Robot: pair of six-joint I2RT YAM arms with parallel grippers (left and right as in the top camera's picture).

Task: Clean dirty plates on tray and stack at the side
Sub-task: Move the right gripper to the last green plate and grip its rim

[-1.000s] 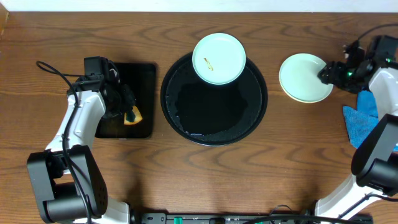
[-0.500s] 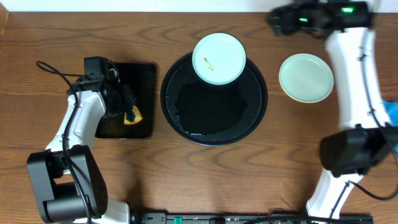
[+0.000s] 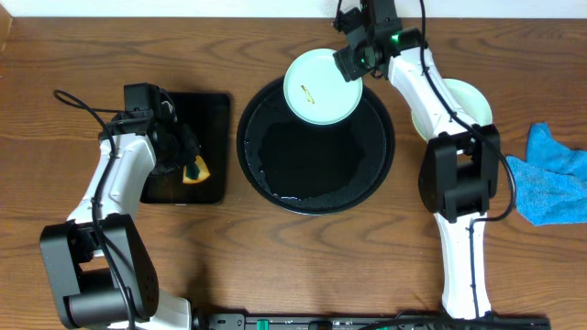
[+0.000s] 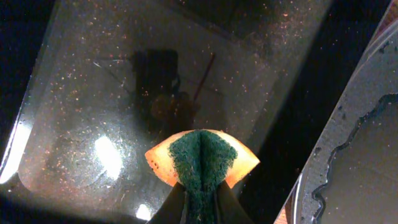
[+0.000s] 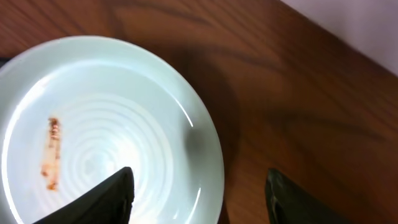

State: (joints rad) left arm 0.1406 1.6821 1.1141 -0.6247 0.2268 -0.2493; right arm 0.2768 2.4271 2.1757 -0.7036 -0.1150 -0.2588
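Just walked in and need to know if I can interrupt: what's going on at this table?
The right gripper hangs open astride the rim of a smeared mint plate that rests on the round black tray's far edge, not yet gripping it. The left gripper pinches a sponge above the rectangular tray. A second plate sits on the table further right, near a blue cloth.
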